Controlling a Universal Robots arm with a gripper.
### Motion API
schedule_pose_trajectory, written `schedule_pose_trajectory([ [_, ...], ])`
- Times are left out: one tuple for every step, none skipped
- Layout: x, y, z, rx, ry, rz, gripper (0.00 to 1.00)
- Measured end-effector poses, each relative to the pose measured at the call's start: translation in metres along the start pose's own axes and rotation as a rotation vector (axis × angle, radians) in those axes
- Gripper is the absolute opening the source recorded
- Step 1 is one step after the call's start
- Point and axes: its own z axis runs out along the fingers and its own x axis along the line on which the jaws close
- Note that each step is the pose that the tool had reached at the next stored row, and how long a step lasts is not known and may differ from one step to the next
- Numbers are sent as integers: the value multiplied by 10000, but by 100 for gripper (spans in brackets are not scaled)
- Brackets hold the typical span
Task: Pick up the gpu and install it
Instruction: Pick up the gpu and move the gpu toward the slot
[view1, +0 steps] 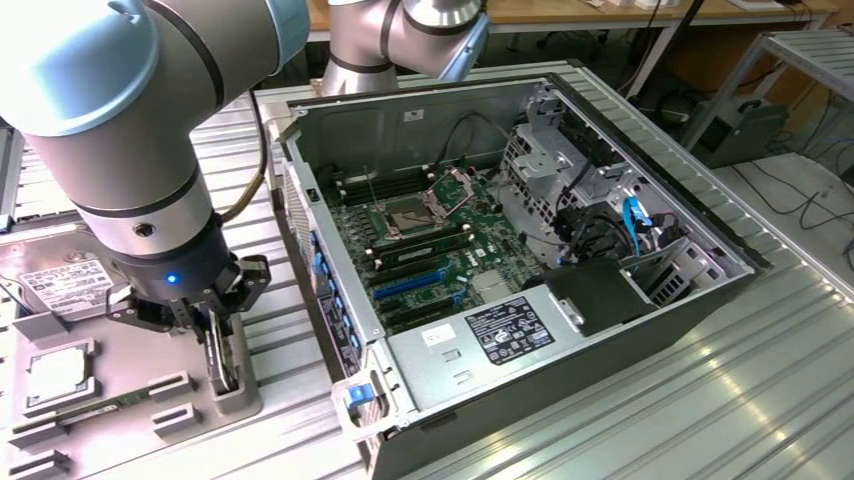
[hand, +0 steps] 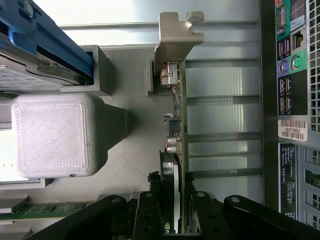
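While gpu (view1: 215, 365) stands on edge in grey parts tray (view1: 140, 355), on exterior view's left of computer case (view1: 574, 390), gripper (view1: 210, 325) clamps its flat faces. Judged light, stiff, fragile: hold board by faces, spare fan, leave bracket end free. Tray also carries hard drive (view1: 54, 280), memory stick (view1: 114, 405). Case holds motherboard (view1: 427, 240), drive cage (view1: 561, 170).

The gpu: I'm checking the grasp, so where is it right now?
At the exterior view's left, the gpu stands on edge in the grey parts tray, beside the open computer case, with the gripper closed on it.
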Motion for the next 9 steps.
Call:
schedule_pose_trajectory([
  [0, 0, 0, 0, -1, -4, 28],
  [0, 0, 0, -1, 0, -20, 28],
  [0, 0, 0, -2, 1, -51, 28],
  [0, 0, 0, -3, 2, -84, 28],
  [0, 0, 0, -3, 3, -104, 28],
  [0, 0, 0, -4, 3, -115, 28],
  [0, 0, 0, -4, 3, -129, 28],
  [0, 0, 0, -5, 4, -157, 28],
  [0, 0, 0, -6, 5, -189, 28],
])
